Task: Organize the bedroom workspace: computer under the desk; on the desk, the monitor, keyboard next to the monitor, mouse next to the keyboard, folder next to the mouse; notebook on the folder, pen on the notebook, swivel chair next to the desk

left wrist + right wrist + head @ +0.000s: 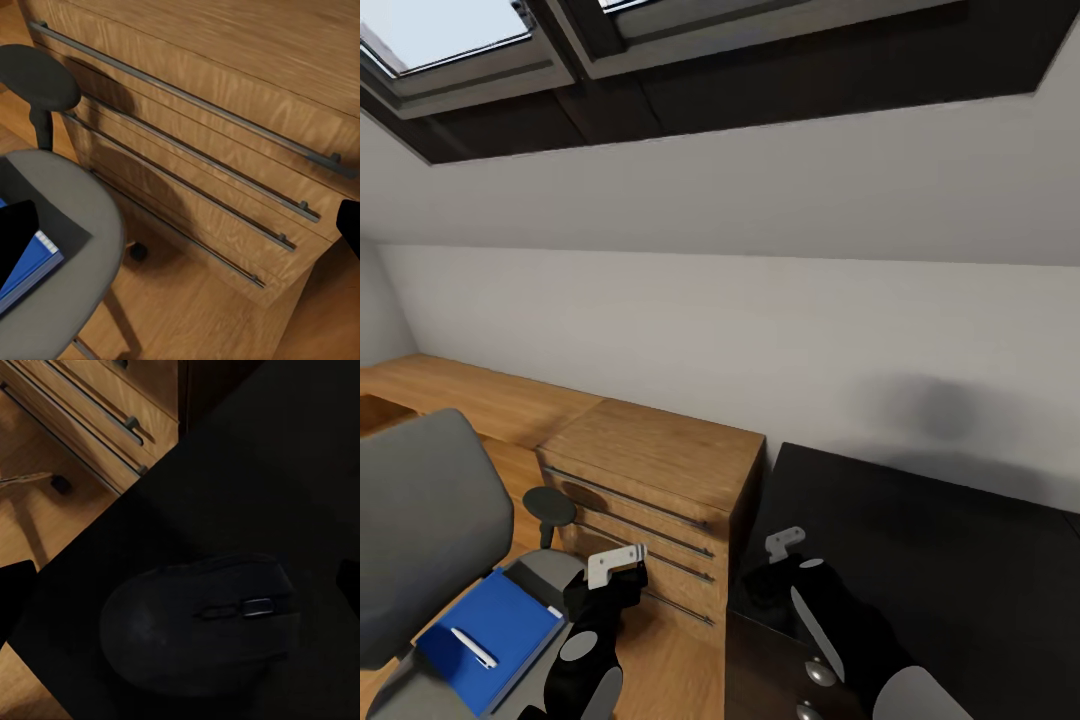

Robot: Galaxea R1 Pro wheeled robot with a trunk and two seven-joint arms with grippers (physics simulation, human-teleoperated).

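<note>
Head view: black desk (960, 540) beside wooden drawers (650, 500).

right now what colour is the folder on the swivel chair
Blue: the folder lies on the grey swivel chair seat, a white pen on top. Head view shows it best.

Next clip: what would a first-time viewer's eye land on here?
Probably the bright blue folder lying on the grey swivel chair at lower left of the head view, with a white pen on top. Next, the dark mouse resting on the black desk just below the right hand, and the wooden drawer chest between chair and desk.
</note>
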